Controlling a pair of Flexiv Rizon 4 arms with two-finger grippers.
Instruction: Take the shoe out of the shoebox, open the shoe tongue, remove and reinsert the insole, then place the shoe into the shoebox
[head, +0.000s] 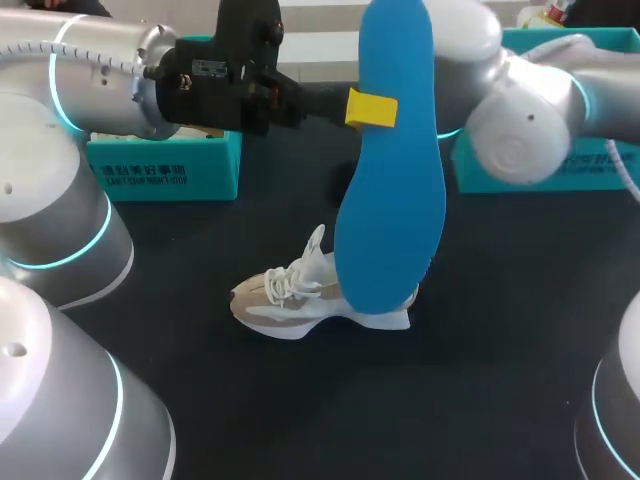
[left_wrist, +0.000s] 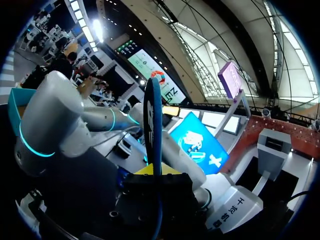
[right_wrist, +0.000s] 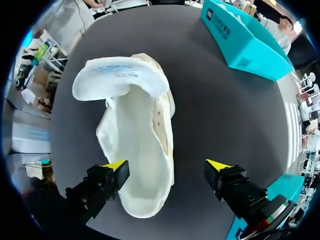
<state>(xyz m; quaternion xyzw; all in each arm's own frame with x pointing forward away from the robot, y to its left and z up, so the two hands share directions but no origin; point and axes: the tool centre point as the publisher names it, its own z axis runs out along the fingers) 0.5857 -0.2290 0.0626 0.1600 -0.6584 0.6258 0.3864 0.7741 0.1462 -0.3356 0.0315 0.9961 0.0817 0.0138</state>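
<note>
A blue insole (head: 390, 170) hangs upright above the table, and my left gripper (head: 370, 108) is shut on its left long edge. In the left wrist view the insole (left_wrist: 153, 120) shows edge-on, rising from between the fingers. Below it on the black table lies the white and beige shoe (head: 300, 292), toe to the left, tongue pulled up. My right gripper (right_wrist: 167, 166) hovers open right over the shoe (right_wrist: 140, 140), looking down into its opening, with one finger on each side of the heel end. In the head view the insole hides that gripper; only my right arm (head: 520, 130) shows.
A teal shoebox (head: 165, 165) stands at the back left, behind my left arm. A second teal box (head: 600, 160) stands at the back right. The box (right_wrist: 245, 40) also shows beyond the shoe in the right wrist view.
</note>
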